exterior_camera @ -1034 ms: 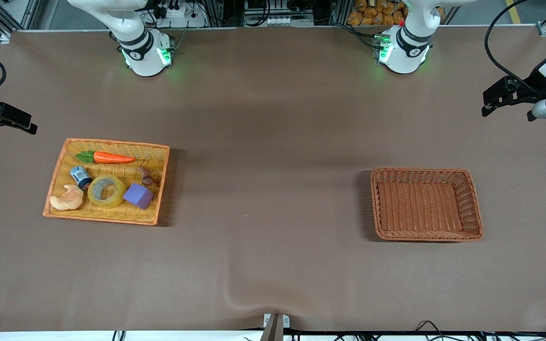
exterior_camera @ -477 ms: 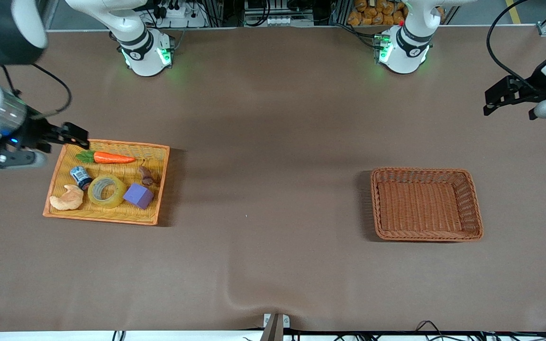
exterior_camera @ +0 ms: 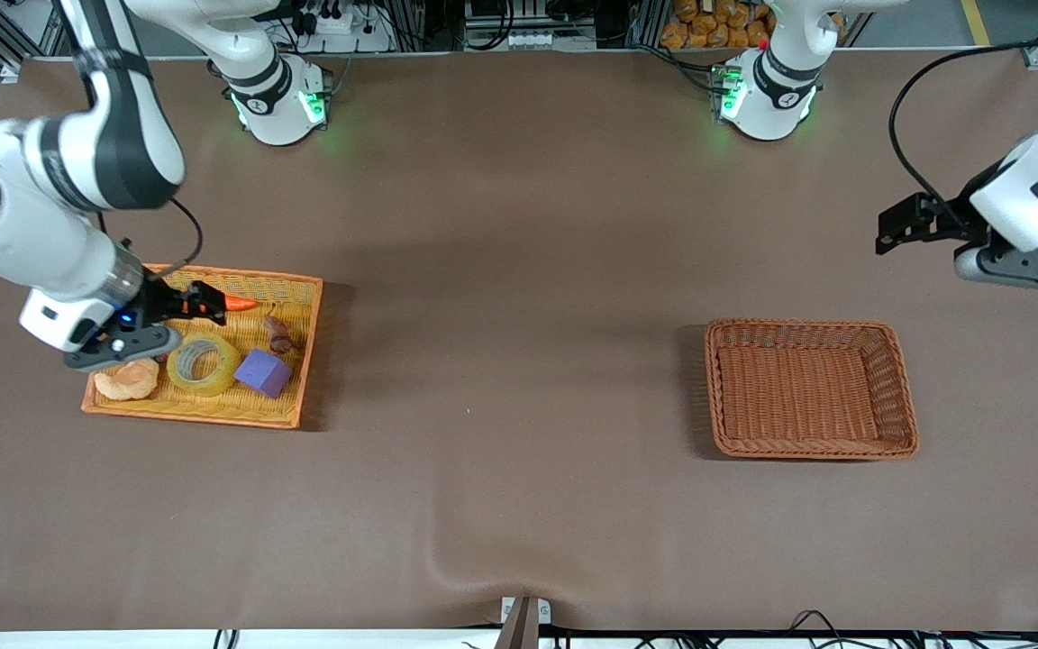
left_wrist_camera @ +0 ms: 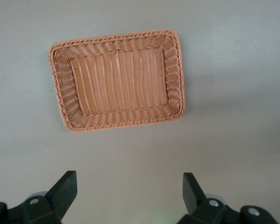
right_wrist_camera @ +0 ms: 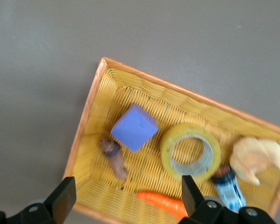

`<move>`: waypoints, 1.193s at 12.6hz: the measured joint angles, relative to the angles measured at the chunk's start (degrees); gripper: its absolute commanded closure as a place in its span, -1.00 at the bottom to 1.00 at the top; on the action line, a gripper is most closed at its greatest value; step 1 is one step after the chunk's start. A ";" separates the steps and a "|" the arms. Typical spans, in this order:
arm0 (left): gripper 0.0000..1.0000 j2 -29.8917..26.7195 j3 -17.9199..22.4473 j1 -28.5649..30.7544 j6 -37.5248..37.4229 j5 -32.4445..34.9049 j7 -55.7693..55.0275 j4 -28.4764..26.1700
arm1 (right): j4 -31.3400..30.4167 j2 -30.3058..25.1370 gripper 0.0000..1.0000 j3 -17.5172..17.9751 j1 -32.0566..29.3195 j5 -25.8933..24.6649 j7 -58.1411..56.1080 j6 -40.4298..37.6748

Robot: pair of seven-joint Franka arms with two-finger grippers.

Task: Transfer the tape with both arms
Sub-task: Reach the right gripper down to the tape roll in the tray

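I hold the right claw [exterior_camera: 204, 302] open over the yellow tray [exterior_camera: 301, 356], approaching the tape [exterior_camera: 203, 364] lying inside beside the cube [exterior_camera: 263, 371]. Next, descend and grip. Left claw [exterior_camera: 888, 236] waits open near the basket [exterior_camera: 903, 388].

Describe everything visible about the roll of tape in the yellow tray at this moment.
The tape is a yellowish, translucent ring with a grey inner core, lying flat with its hole facing up in the yellow woven tray toward the right arm's end of the table. It sits between the purple cube and the pale croissant-like item, with the carrot farther from the front camera. The right gripper hovers over the tray with jaws open, not touching the tape. Nothing rests on it.
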 measured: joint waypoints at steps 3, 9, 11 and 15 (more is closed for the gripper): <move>-1.00 0.87 -0.01 -0.02 0.55 -0.02 0.00 1.84 | -0.57 7.30 -1.00 -0.20 -2.28 -0.04 -8.00 6.77; -1.00 1.63 0.50 0.75 3.47 -0.02 0.26 2.35 | -0.52 15.36 -1.00 -0.28 -6.67 -0.13 -19.99 14.07; -1.00 1.66 0.50 0.86 3.81 -0.02 0.29 2.48 | -0.77 16.00 -1.00 -0.13 -6.62 -0.15 -23.17 13.65; -1.00 1.63 0.50 0.90 3.80 -0.02 0.29 2.84 | -1.29 16.02 -1.00 -0.40 -7.30 -0.15 -27.94 10.10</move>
